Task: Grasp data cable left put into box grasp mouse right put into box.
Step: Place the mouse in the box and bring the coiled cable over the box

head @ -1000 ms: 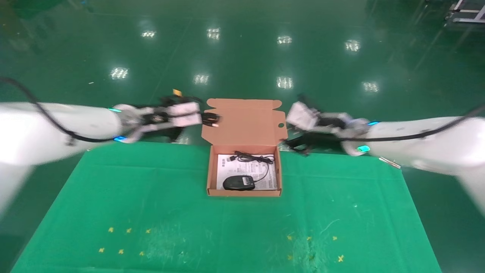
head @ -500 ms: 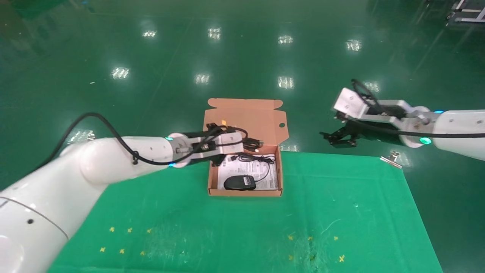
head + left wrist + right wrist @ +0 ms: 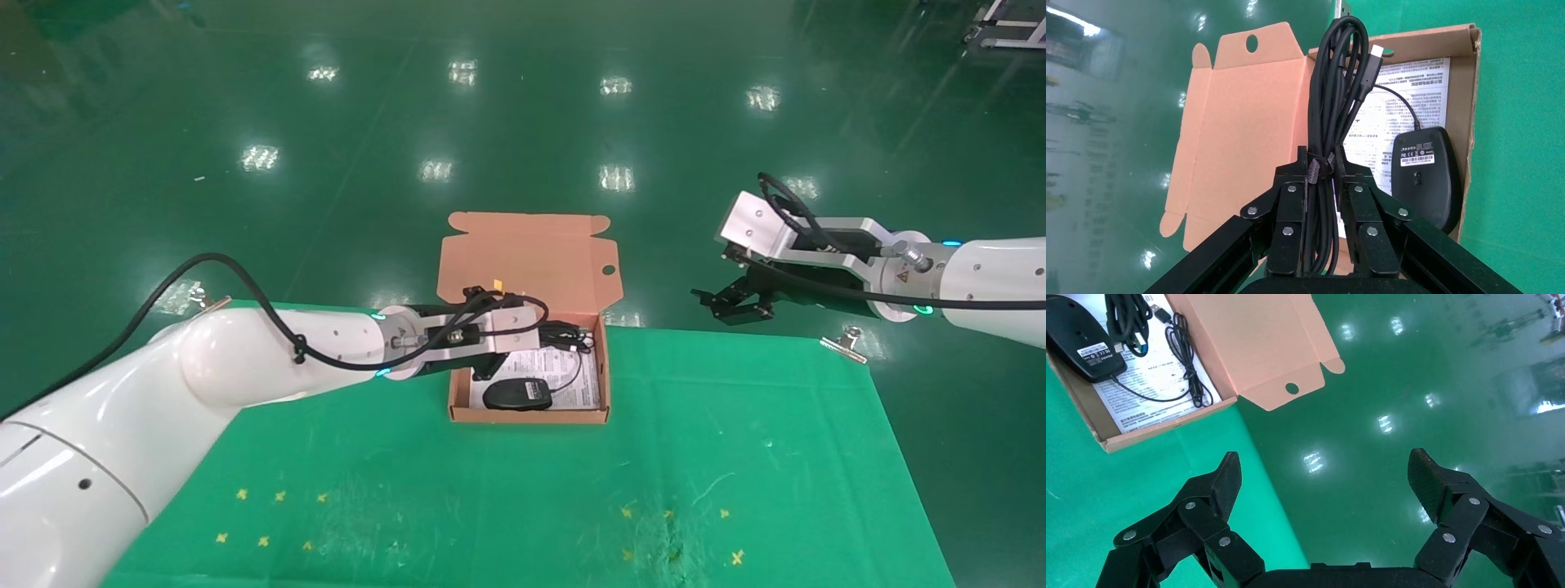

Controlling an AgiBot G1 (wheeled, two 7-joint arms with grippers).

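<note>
Over the far half of the box [image 3: 528, 418], the left hand [image 3: 1319, 184] reaches in from the robot's left, its two black fingers [image 3: 1289, 202] clenched on the data cable [image 3: 1333, 92]. Grip falls at the cable's strap, near the middle of the long narrow bundle; the looped end and a pale plug project beyond the fingertips, toward the box's far right corner, above the printed sheet [image 3: 1407, 86]. Whether the bundle touches the sheet cannot be told.

Mouse [image 3: 516, 394]: lies inside the box, at the near wall, on the white sheet, label patch upward. Its thin cord [image 3: 1188, 361] runs from it to a loose coil at the box's far right. The mouse sits beside the left hand, apart from the held cable.

Box: open on the green worktop [image 3: 735, 457], near its far edge, lid flap [image 3: 529, 261] standing up behind.

Right hand [image 3: 1324, 478]: hangs out past the worktop's far edge, over the green floor [image 3: 523, 106], well to the right of the box, fingers spread wide and holding nothing.
</note>
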